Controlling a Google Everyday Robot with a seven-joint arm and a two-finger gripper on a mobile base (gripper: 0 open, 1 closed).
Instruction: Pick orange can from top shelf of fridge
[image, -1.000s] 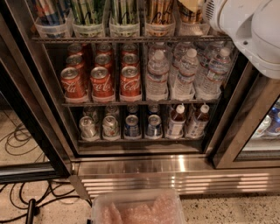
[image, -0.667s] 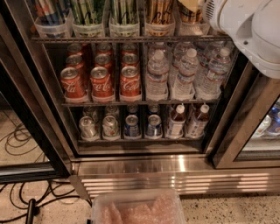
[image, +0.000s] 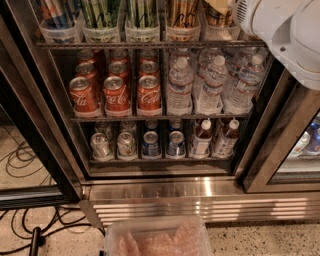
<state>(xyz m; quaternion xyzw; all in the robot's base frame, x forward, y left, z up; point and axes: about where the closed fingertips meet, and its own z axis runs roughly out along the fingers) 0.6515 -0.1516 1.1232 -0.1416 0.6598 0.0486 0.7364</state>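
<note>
Orange can (image: 182, 11) toward the right end of the top shelf (image: 100, 45), fridge (image: 165, 190) open, white arm (image: 282, 27) over that corner, gripper hidden, perhaps behind it, grip impossible to tell

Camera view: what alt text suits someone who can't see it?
A drinks fridge from above: the orange can stands in a tub on the top shelf, red cola cans and water bottles below. The robot's white arm fills the top right corner; its gripper is not in view.
</note>
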